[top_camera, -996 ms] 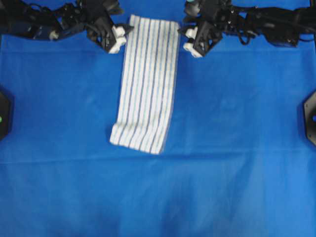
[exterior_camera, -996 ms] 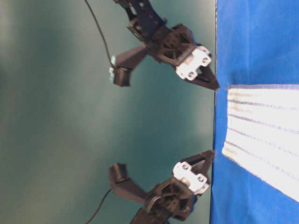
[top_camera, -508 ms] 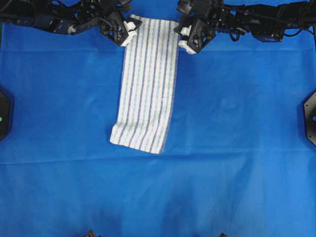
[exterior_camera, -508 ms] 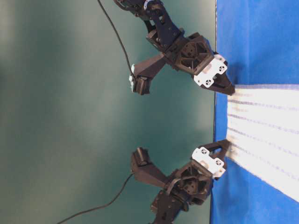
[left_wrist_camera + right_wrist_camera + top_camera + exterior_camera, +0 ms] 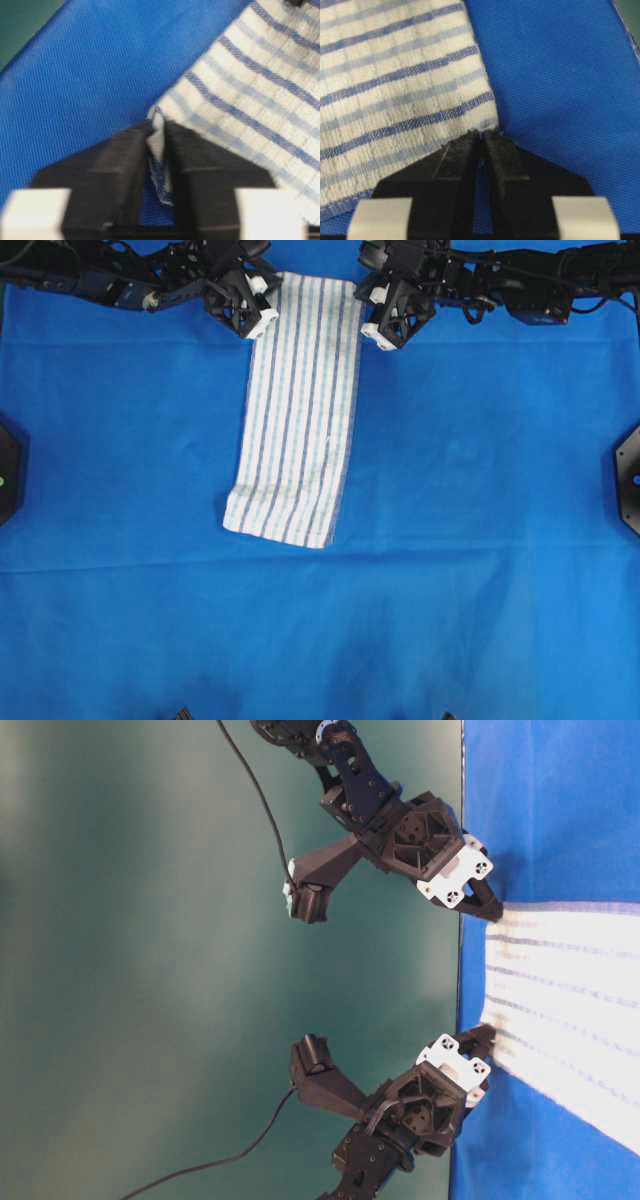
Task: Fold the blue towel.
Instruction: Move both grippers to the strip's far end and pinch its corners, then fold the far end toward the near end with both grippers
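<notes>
Overhead view, left to right: the left gripper point(image 5: 262, 302) sits at the far left corner of the blue-striped white towel point(image 5: 297, 415), the towel lies as a long folded strip running from the far edge toward the middle of the worktop, and the right gripper point(image 5: 372, 312) sits at the far right corner. The worktop is covered by a plain blue cloth point(image 5: 480, 490). Left wrist view: the fingers point(image 5: 125, 165) are together, clamped on a small pinched-up tuft of the towel's corner, which stands between them. Right wrist view: the fingers point(image 5: 455, 165) are closed with their tips meeting at the very edge of the towel's corner; a sliver of hem shows between the tips. Table-level view: both grippers point down at the towel's end edge, the rest of the towel lying flat.
</notes>
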Robot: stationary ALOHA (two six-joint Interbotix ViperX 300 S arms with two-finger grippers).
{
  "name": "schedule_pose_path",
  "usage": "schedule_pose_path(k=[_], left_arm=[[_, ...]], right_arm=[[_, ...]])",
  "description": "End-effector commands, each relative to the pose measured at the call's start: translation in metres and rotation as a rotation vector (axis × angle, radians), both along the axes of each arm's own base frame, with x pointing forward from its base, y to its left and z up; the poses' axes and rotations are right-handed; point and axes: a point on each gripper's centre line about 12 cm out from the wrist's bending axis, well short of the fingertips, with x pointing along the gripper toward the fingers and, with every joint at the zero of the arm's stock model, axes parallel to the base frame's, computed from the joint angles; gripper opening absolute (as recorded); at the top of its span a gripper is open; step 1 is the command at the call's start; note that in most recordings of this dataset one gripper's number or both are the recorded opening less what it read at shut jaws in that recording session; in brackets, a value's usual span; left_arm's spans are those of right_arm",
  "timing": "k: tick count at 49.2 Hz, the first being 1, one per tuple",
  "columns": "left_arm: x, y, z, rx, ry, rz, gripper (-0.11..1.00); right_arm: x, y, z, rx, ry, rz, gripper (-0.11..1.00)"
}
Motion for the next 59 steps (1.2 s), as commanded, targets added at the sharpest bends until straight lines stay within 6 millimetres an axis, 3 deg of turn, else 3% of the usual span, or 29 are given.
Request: schedule_pose_path(k=[1,13,28,39,49,59], left_arm=[[0.002,0.003,0.007,0.019,-0.011,-0.003,0.03],[0.002,0.006,0.012,0.029,-0.019,0.001,0.03],[0.003,0.024,0.04,0.053,-0.044,0.027,0.03],[0.002,0.022,0.045,0.072,-0.034,0.011,0.03],[-0.001,0.006,0.054,0.072,-0.037,-0.014,0.03],[-0.008,-0.036,0.065,0.064,-0.037,-0.084,0.03]], right_arm=[[0.004,-0.004,0.011,-0.022,-0.029,0.002,0.06],[0.004,-0.014,0.017,-0.028,-0.044,-0.022,0.06],[0.007,-0.031,0.042,-0.065,-0.088,-0.05,0.06],[0.003,-0.029,0.04,-0.054,-0.071,-0.059,0.06],[0.003,-0.012,0.053,-0.058,-0.087,-0.033,0.06],[0.001,0.027,0.062,-0.046,-0.087,0.03,0.06]])
